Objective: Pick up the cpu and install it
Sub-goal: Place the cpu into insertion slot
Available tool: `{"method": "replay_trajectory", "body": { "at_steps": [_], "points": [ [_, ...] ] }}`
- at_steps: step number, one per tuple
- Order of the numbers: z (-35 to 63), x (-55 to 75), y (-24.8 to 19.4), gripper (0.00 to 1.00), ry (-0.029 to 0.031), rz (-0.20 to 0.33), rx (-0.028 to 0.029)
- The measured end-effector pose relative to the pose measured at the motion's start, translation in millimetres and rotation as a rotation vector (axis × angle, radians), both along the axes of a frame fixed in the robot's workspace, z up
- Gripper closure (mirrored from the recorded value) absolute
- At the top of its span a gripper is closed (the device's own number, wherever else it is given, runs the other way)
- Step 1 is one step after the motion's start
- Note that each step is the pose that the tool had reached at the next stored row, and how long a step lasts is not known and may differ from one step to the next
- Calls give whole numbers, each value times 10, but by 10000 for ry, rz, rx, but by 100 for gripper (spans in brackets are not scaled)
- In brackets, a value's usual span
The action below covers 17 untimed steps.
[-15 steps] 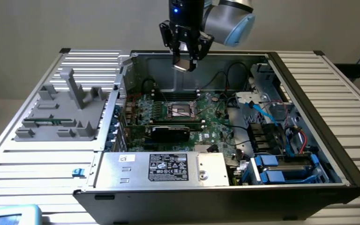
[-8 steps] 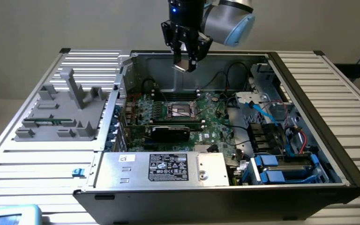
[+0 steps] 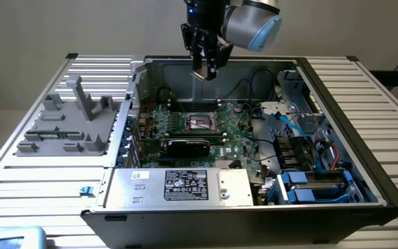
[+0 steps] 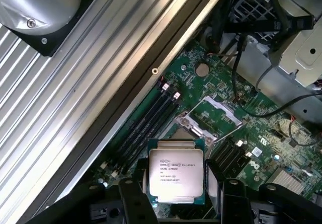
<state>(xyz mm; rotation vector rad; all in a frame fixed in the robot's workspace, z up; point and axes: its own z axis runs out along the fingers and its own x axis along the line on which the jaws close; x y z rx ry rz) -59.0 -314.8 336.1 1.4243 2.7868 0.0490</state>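
The gripper (image 3: 204,71) was clamped on the cpu (image 4: 176,171), which was held by two opposite edges high above the open computer case (image 3: 337,104). The open socket (image 3: 200,122) on the green motherboard (image 3: 244,136) lay below the chip, well apart. The cpu was seen as flat and square, silvery-grey on top, with printed text and a thin green rim.

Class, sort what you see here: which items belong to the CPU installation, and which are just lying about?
In the job: cpu, clamped in the gripper above the case; silver-framed socket on the motherboard.
Lying about: grey tray beside the case; labelled power supply; blue drive bays.
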Motion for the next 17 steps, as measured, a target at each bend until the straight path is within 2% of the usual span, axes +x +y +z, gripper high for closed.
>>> {"method": "replay_trajectory", "body": {
  "at_steps": [17],
  "points": [
    [-13, 0, 0, 45, 1, -2786, 0]
  ]
}}
